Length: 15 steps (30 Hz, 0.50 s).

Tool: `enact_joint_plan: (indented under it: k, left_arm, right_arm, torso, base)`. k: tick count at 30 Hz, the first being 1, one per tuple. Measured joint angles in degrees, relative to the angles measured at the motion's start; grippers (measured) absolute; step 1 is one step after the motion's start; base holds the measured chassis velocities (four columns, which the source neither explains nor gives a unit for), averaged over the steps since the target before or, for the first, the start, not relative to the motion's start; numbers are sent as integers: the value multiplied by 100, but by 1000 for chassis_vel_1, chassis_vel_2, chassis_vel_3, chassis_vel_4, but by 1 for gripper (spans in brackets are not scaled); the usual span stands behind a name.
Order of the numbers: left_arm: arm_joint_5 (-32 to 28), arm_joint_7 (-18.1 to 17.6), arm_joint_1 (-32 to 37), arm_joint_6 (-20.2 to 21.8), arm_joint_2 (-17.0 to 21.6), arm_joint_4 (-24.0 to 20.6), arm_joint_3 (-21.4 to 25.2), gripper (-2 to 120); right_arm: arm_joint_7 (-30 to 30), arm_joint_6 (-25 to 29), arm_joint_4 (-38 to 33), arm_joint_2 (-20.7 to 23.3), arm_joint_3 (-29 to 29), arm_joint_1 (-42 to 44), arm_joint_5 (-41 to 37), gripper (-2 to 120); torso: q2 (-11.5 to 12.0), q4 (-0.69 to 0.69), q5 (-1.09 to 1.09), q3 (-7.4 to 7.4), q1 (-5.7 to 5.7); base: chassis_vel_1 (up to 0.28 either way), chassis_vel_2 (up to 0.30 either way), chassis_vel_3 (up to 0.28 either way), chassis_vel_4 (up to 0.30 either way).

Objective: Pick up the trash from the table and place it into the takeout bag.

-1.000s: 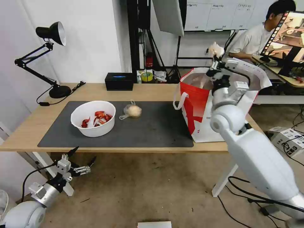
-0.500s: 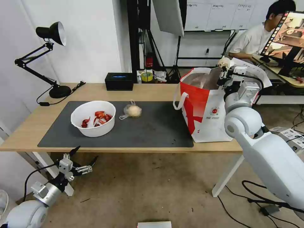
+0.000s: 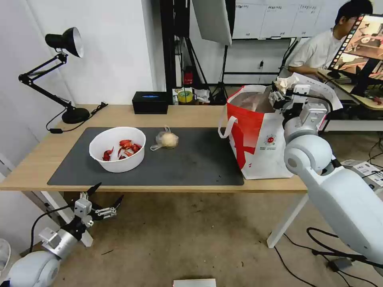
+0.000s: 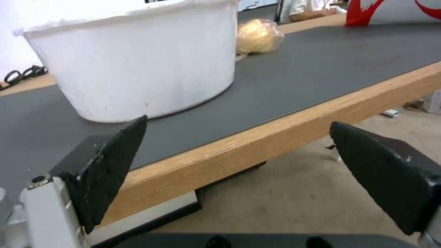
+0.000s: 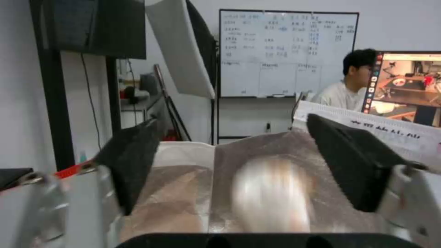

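Note:
The crumpled white tissue [image 3: 286,83] is at my right gripper's [image 3: 282,91] fingertips, over the open mouth of the red-and-white takeout bag [image 3: 259,135]. In the right wrist view the gripper [image 5: 239,137] is open, and the tissue [image 5: 271,193] is a white blur loose between its fingers, against the bag's foil lining [image 5: 184,182]. A white bowl [image 3: 117,148] with red shells and a small knotted clear bag [image 3: 167,139] sit on the table's dark mat [image 3: 191,163]. My left gripper [image 3: 104,196] hangs open below the table's front edge [image 4: 285,124], facing the bowl [image 4: 137,62].
A black desk lamp [image 3: 64,75] stands at the table's back left, and a black tissue box [image 3: 150,102] at the back edge. A person sits at a monitor desk behind the bag. Cables and a white box [image 3: 365,175] lie on the floor to the right.
My right gripper came down from above the bag to its mouth and opened, letting go of the tissue. The left arm has barely moved.

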<state>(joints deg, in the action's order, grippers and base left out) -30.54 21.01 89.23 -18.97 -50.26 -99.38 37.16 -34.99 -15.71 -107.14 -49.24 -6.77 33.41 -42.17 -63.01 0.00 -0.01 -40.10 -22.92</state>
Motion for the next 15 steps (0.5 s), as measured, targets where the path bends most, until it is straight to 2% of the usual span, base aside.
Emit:
enact_joint_plan:
  k: [2, 5, 15]
  left_arm:
    - [-2, -1, -8, 1, 4, 10, 0, 100]
    - [-13, -2, -10, 1, 25, 20, 13, 100]
    - [-61, -2, -23, 1, 68, 6, 37, 100]
  right_arm:
    - [11, 0, 19, -19, 14, -10, -3, 92]
    - [23, -1, 27, -26, 37, -44, -21, 99]
    - [101, 173, -112, -20, 62, -112, -263, 100]
  torso:
    - [0, 0, 0, 0, 0]
    - [0, 0, 0, 0, 0]
    - [-1, 0, 0, 0, 0]
  base:
    - [0, 0, 0, 0]
    - [0, 0, 0, 0]
    - [0, 0, 0, 0]
